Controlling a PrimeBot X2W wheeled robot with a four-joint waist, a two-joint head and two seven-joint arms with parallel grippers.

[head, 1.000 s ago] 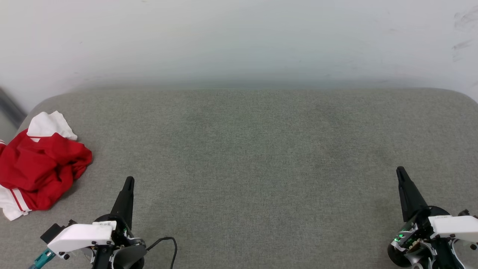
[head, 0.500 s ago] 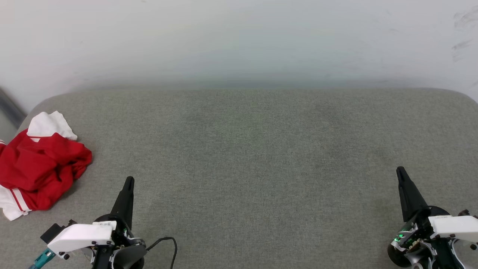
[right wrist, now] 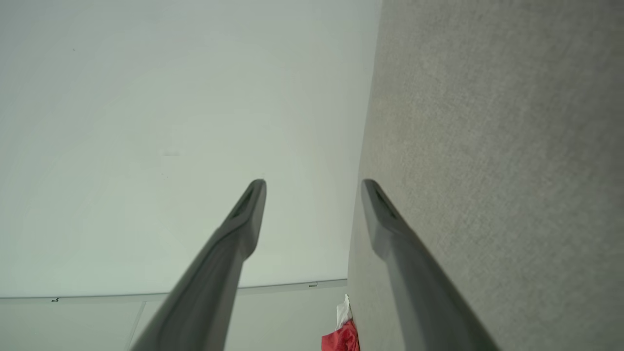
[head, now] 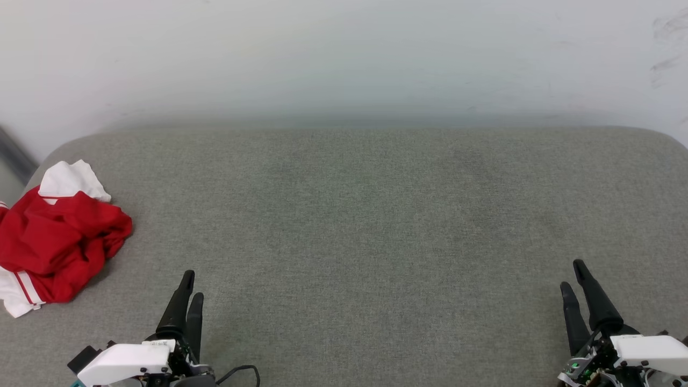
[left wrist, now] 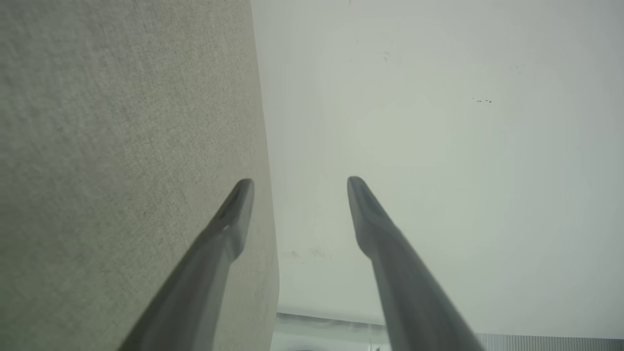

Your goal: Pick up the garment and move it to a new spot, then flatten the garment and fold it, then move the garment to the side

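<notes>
The garment [head: 54, 242] lies crumpled at the far left edge of the grey fabric surface [head: 355, 226], red with white sleeve parts and striped trim. A small piece of the garment [right wrist: 341, 334] shows at the bottom of the right wrist view. My left gripper [head: 192, 285] stands near the front edge, to the right of the garment and apart from it, its fingers open with nothing between them. In the left wrist view the left gripper [left wrist: 300, 183] shows a wide gap. My right gripper [head: 573, 275] is at the front right, open and empty, as the right gripper [right wrist: 314, 184] also shows in its wrist view.
A pale wall [head: 344, 59] rises behind the grey surface. A dark cable [head: 242, 371] loops beside the left wrist. The surface's rounded corners lie at the far left and far right.
Both grippers have opened from shut. Both have drawn back toward the front edge. The garment has not moved.
</notes>
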